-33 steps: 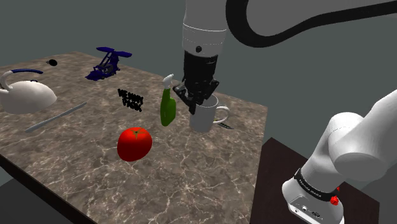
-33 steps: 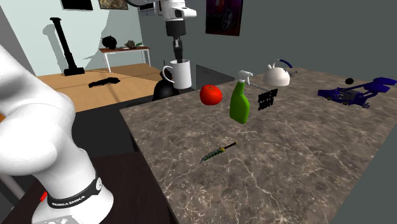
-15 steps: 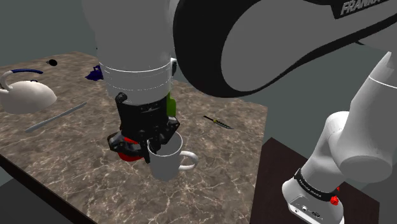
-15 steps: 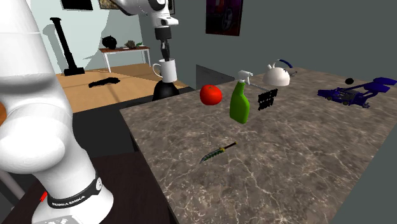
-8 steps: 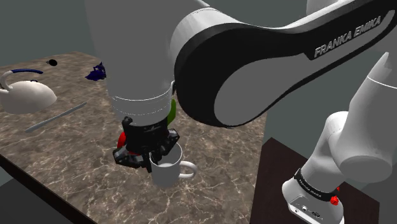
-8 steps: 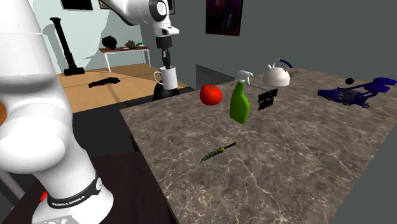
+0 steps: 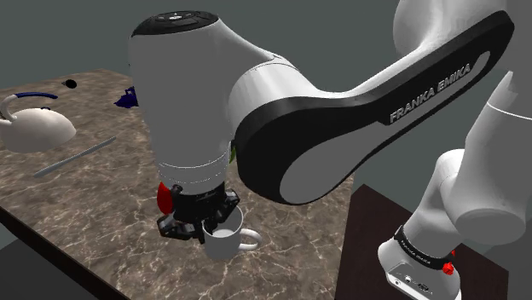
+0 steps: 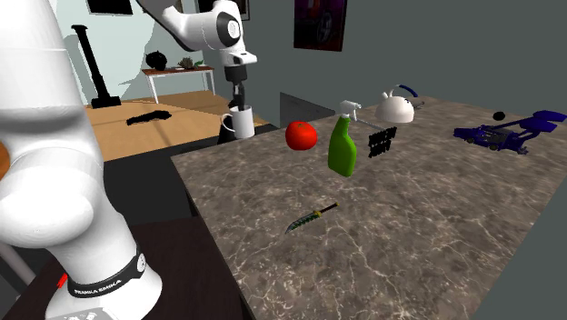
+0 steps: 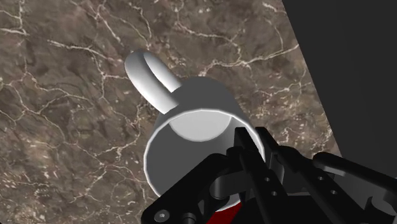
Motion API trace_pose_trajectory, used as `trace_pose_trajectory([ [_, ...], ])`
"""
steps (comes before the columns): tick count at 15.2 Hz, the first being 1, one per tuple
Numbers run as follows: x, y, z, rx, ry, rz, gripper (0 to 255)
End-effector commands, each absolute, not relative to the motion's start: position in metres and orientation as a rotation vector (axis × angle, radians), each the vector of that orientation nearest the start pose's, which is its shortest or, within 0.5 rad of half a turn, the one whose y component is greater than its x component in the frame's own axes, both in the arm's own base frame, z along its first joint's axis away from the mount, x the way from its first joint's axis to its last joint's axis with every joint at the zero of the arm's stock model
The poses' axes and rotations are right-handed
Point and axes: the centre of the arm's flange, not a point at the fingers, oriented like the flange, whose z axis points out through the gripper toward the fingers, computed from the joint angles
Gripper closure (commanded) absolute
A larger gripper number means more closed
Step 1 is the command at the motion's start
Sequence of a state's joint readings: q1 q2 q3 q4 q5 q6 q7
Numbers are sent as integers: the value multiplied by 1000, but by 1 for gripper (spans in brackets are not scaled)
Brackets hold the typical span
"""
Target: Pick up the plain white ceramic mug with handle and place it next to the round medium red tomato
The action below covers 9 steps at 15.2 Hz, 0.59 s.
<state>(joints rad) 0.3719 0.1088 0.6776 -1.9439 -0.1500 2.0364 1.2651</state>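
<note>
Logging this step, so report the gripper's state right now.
Gripper: shut on the mug, fingers clasping its rim.

Tomato [image 7: 162,197] just beside mug [image 7: 223,244]; tabletop [image 7: 85,209] bare handle-side.

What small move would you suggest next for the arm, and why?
I would probably ease the mug straight down onto the table. The gripper is shut on its rim, the tomato is close beside it, and marble lies under the mug, so the spot looks right; I cannot tell whether its base touches yet.
</note>
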Motion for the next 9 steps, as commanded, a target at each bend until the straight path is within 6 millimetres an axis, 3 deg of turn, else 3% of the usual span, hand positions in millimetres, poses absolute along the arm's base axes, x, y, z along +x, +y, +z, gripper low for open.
trace_pose_trajectory([
  [1,302,494,427,-3148,240,-103,255],
  [9,302,494,385,-3148,240,-103,255],
])
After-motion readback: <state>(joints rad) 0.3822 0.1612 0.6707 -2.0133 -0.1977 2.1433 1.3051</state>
